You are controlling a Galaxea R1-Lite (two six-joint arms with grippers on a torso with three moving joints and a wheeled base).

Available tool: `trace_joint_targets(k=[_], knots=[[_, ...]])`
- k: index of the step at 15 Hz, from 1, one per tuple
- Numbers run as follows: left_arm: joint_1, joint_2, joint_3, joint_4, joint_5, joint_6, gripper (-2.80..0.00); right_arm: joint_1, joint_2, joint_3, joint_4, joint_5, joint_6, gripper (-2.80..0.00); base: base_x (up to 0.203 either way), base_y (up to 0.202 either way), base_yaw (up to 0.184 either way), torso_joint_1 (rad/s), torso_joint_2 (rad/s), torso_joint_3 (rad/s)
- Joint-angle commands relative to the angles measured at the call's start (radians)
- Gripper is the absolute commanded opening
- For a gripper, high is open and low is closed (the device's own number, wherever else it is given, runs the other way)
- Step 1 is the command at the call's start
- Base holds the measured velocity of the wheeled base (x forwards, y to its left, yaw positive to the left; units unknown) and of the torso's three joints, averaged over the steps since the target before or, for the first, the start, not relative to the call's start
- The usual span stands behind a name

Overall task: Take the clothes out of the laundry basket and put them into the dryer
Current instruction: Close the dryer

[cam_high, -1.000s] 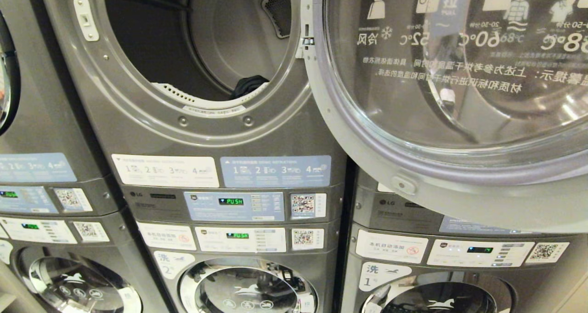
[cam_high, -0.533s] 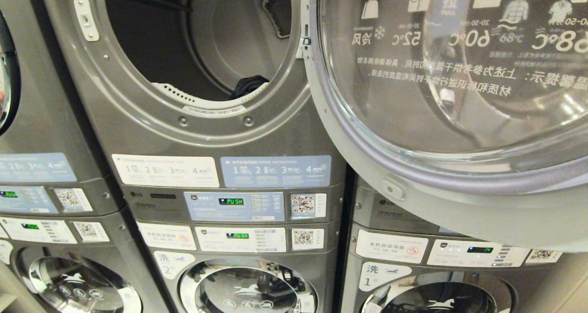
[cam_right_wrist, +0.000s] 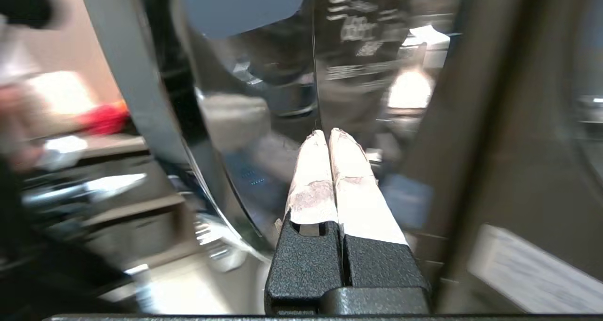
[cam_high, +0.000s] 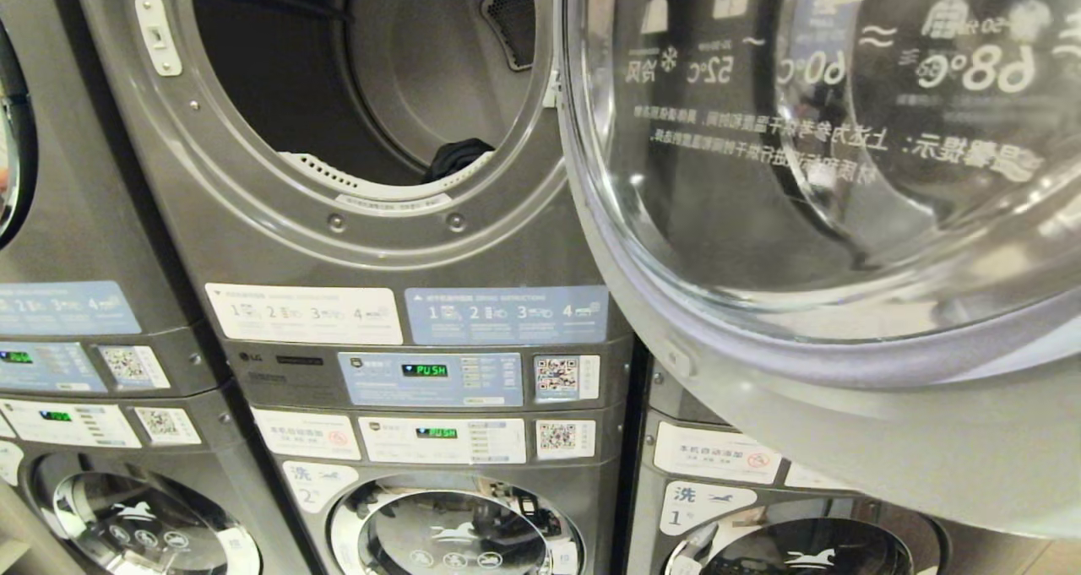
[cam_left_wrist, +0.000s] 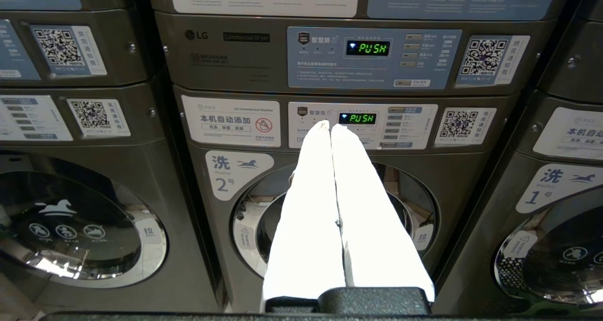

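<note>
Stacked grey LG machines fill the wall. Right end effector (cam_right_wrist: 328, 133), fingers pressed together and empty, sits against the dryer door (cam_high: 811, 220); dark clothes (cam_high: 457, 156) lie inside the dryer drum (cam_high: 405, 85). Left end effector (cam_left_wrist: 330, 125) hangs closed, empty.

White tapered pincer (cam_left_wrist: 330, 127) fingers (cam_right_wrist: 346, 170) on black textured mounts

The dryer door (cam_high: 844, 246) has swung back toward the dryer opening (cam_high: 363, 94) since a second ago; its lower rim now hangs lower, covering more of the control panel (cam_high: 718, 452) on the machine beside that opening, and its printed temperature labels have slid sideways.
</note>
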Motion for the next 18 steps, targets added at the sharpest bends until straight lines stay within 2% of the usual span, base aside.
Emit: trace_joint_targets(k=[1,5,7,18], knots=[[0.0,-0.002,0.0,0.0,0.0,0.0,-2.8,0.055,0.08,-0.037,-0.004,0.065,0.017,-2.8,0.0,0.0,0.0,0.0,0.0,0.0],[0.0,-0.002,0.0,0.0,0.0,0.0,-2.8,0.22,0.174,-0.064,-0.007,0.096,0.011,-2.8,0.0,0.0,0.0,0.0,0.0,0.0],[0.0,-0.002,0.0,0.0,0.0,0.0,-2.8,0.269,0.196,-0.065,-0.007,0.096,0.006,-2.8,0.0,0.0,0.0,0.0,0.0,0.0],[0.0,-0.002,0.0,0.0,0.0,0.0,-2.8,0.272,0.204,-0.053,-0.004,0.096,0.049,-2.8,0.0,0.0,0.0,0.0,0.0,0.0]])
